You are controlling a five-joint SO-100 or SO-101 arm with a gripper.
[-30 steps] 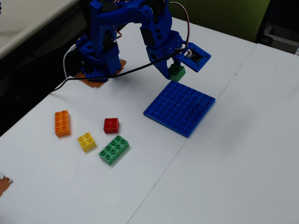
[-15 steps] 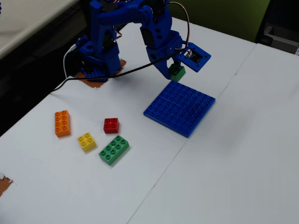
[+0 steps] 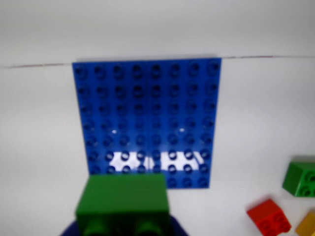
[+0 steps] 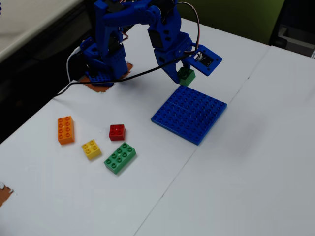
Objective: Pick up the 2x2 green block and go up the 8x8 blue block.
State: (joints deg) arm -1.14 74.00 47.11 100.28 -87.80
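Fixed view shows you the claw (image 4: 184,73) pinching the 2x2 green block (image 4: 186,76), held in the air just above the far edge of the 8x8 blue block (image 4: 189,113); you can see a gap between the two, so they are apart. The blue plate lies flat on the white desk (image 4: 246,172), near the seam between two desk panels. To its left in this view you have a red brick (image 4: 117,132), a yellow brick (image 4: 91,149), a longer green brick (image 4: 120,157) and an orange brick (image 4: 65,130), all lying loose and well apart from the plate. In the wrist view the green block (image 3: 123,196) fills the bottom edge, studs pointing toward the camera, with the blue plate (image 3: 147,113) spread beyond it. You will find no writing, brand or label readable on any brick or on the arm.
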